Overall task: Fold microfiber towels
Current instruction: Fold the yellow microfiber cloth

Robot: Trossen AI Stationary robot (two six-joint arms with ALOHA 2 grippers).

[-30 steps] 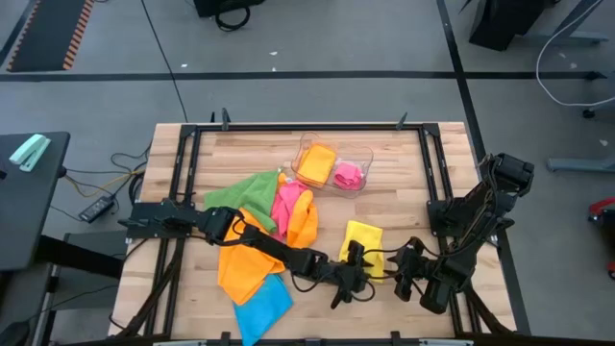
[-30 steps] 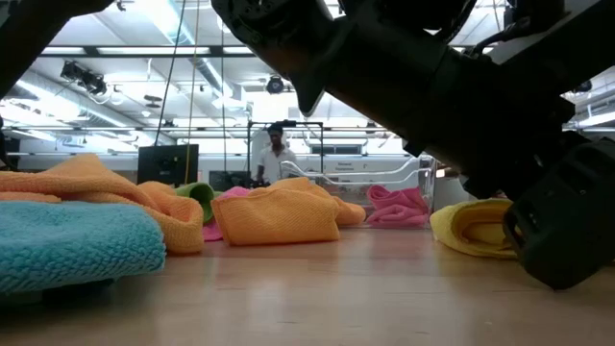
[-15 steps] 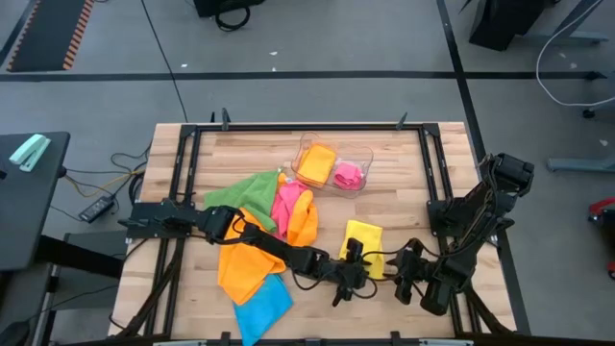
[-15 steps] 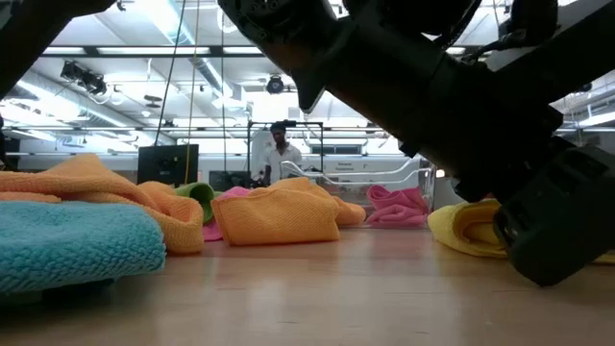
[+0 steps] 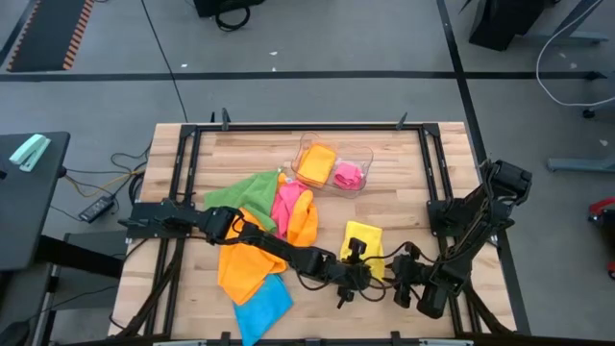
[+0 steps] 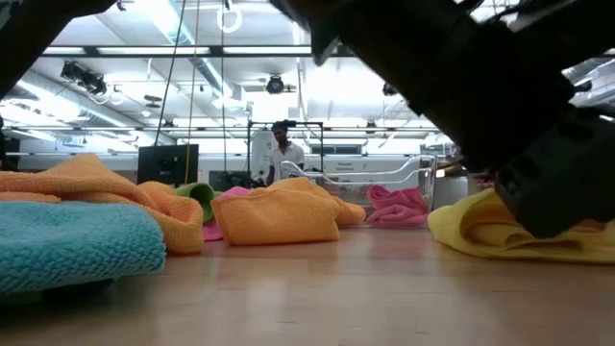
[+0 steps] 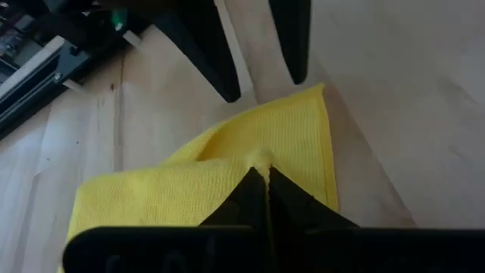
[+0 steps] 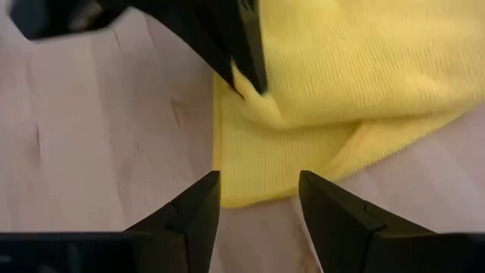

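left end effector [image 7: 267,176]: fingers together, pinching yellow towel [image 7: 288,140] near counter [image 5: 404,207] front edge | right end effector [image 8: 258,199]: fingers apart, just beside towel's edge

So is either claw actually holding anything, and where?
The left gripper pinches the yellow towel at a raised fold near its edge; the right gripper holds nothing.

We can read no text, label, brand, number or sign anywhere in these views; the cloths and the wooden table carry no lettering that we can see; whatever boards or signs hang in the room behind are too small for us to make out.
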